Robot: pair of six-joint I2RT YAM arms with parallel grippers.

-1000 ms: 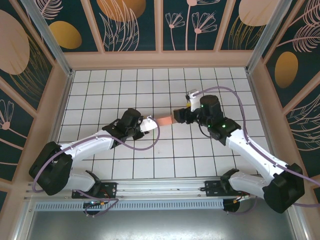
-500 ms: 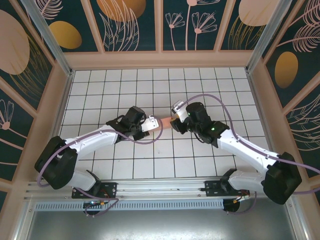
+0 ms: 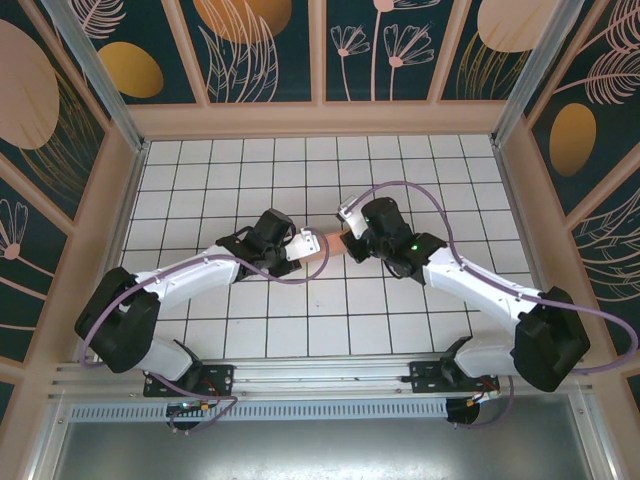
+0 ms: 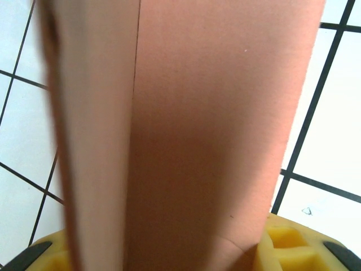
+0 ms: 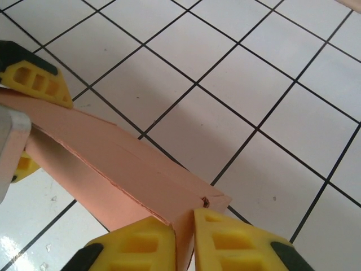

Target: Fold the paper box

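Paper box (image 3: 325,243) is the pink thing in the middle, held between the two arms over the big white tabletop (image 3: 200,180) with black lines on it. The tabletop is the biggest thing here, and it has walls all round. Next come the two white arms, one reaching in from each side. Then comes the box itself. It is long and thin, made of pink card, with a fold line running down it and one side bent up. It looks lifted a little off the tabletop, since there is a shadow under it, but I cannot be sure. The left claw (image 3: 300,247) is clamped on the left end, with a yellow finger on each side of the card. The right claw (image 5: 183,223) is pinched tight on the other end, at a corner. The card looks very light and thin. I think it will bend easily, and it could crease or tear if the arms pull it hard. The best place to hold it is on a flat side close to a fold line, not on a thin edge, so the sides can be pushed over neatly.
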